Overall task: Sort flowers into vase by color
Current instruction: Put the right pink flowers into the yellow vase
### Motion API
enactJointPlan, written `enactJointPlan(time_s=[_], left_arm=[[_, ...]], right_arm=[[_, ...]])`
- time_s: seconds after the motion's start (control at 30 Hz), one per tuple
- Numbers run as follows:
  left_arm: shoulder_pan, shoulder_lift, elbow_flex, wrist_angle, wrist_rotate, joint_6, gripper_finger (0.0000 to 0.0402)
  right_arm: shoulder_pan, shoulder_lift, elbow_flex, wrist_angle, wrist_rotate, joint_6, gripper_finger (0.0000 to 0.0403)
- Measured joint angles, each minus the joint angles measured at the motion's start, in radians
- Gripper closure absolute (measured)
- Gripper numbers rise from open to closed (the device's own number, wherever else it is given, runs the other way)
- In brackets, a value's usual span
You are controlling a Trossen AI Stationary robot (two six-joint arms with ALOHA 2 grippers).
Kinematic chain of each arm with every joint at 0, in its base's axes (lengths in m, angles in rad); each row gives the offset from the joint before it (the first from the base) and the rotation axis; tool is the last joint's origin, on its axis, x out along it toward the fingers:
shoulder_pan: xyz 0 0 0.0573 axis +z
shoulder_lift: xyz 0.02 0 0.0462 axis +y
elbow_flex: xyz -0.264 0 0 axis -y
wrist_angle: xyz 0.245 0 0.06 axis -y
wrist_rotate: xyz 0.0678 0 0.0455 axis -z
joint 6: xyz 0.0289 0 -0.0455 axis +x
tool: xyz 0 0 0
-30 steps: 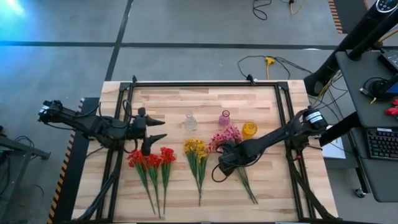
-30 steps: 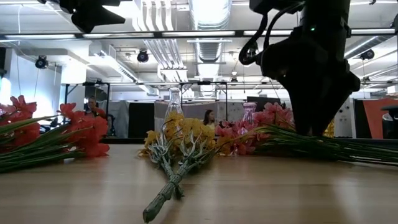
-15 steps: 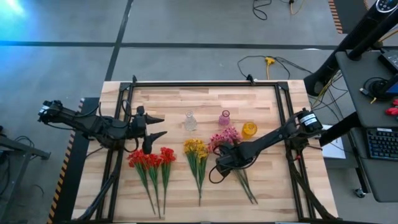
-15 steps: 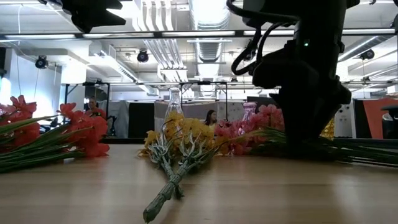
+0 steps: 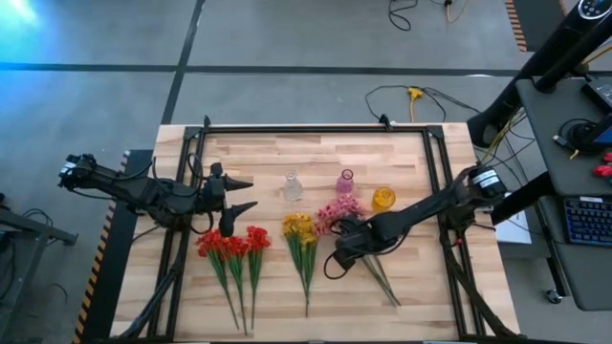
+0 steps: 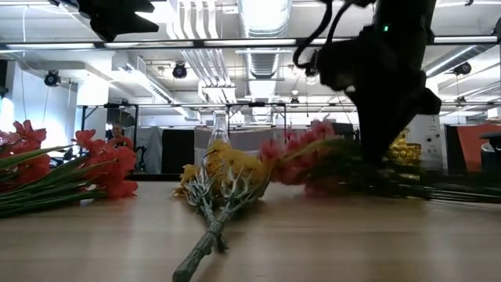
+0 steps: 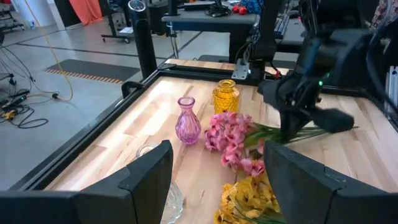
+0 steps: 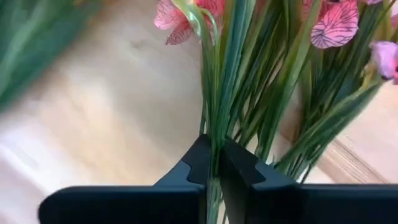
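Observation:
Three bunches of flowers lie on the wooden table: red (image 5: pixel 234 244) at the left, yellow (image 5: pixel 301 229) in the middle, pink (image 5: pixel 335 210) at the right. My right gripper (image 5: pixel 348 247) stands over the pink stems, shut on one pink sprig (image 8: pixel 214 93), whose blossoms (image 6: pixel 297 149) are raised off the table. The other pink stems (image 5: pixel 384 279) lie on the wood. Behind the bunches stand a clear vase (image 5: pixel 292 186), a purple vase (image 5: pixel 345 181) and a yellow vase (image 5: pixel 383 198). My left gripper (image 5: pixel 246 195) hovers open above the red bunch. My right gripper pinches the pink sprig's green stem (image 8: pixel 213 149) between its two fingers, some way below the blossoms. The fingers come from above and lie across the stem. The blossom end is lifted off the table; the stem's free end runs out from under the gripper toward the near right.
A black metal frame (image 5: pixel 316 127) runs around the table's edges. Bare wood lies along the far side behind the vases and at the near right corner. A desk with a keyboard (image 5: pixel 583 220) stands beyond the right edge.
My right gripper has dipped onto the pink stems, shut on one sprig and risen a little. The sprig's blossom end has lifted off the table and shifted slightly toward the table's left.

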Motion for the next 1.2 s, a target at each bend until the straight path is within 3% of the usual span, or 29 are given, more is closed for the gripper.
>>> enactJointPlan(time_s=[0.27, 0.5, 0.6, 0.7, 0.9, 1.03, 1.2], left_arm=[[0.000, 0.002, 0.000, 0.000, 0.000, 0.000, 0.0168], [0.000, 0.002, -0.002, 0.000, 0.000, 0.000, 0.0168], [0.000, 0.003, -0.002, 0.000, 0.000, 0.000, 0.0168], [0.000, 0.004, -0.002, 0.001, 0.000, 0.000, 0.0168], [0.000, 0.004, -0.002, 0.007, 0.004, -0.012, 0.0168], [0.000, 0.018, -0.010, 0.069, 0.093, -0.003, 0.0168], [0.000, 0.088, -0.052, 0.278, 0.247, 0.042, 0.0168]], right_arm=[[0.032, -0.132, 0.000, -0.018, -0.044, 0.014, 0.0389], [0.129, -0.267, -0.013, 0.009, 0.188, -0.001, 0.0390], [0.153, -0.285, -0.041, -0.006, 0.148, 0.053, 0.0390], [0.195, -0.312, -0.049, 0.032, 0.269, 0.069, 0.0390], [0.240, -0.332, -0.105, 0.213, 0.371, -0.018, 0.0390], [0.254, -0.330, -0.105, 0.256, 0.494, -0.108, 0.0390], [0.252, -0.325, -0.109, 0.337, 0.586, -0.231, 0.0390]])
